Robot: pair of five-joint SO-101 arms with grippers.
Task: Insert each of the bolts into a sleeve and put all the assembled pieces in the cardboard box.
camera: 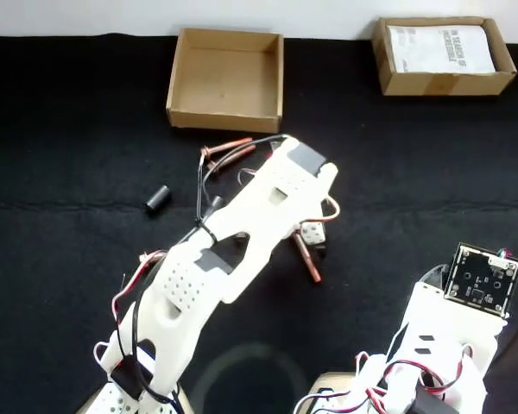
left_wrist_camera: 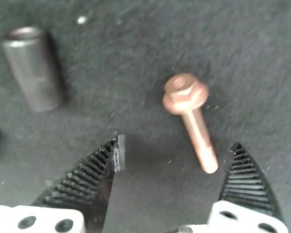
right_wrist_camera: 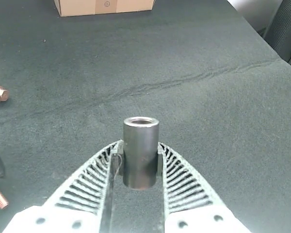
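A: Left gripper [left_wrist_camera: 177, 145]?
B: Jaws apart over the black cloth surface [left_wrist_camera: 136, 39]. The copper-coloured flanged bolt [left_wrist_camera: 196, 124] lies flat, its shaft end between the fingertips and its head beyond them.
A: Right gripper [right_wrist_camera: 140, 148]?
B: Clamped on 1 upright dark cylindrical metal sleeve [right_wrist_camera: 141, 131].

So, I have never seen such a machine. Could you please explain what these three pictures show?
These are two small robot arms at a black table. One picture looks down from above; the other two come from a camera on each arm's wrist. The left arm is stretched over copper bolts, its jaws open over one bolt; a sleeve lies nearby. The right arm holds another sleeve upright in shut jaws. Two cardboard boxes stand at the far edge: one empty, one holding a paper sheet.
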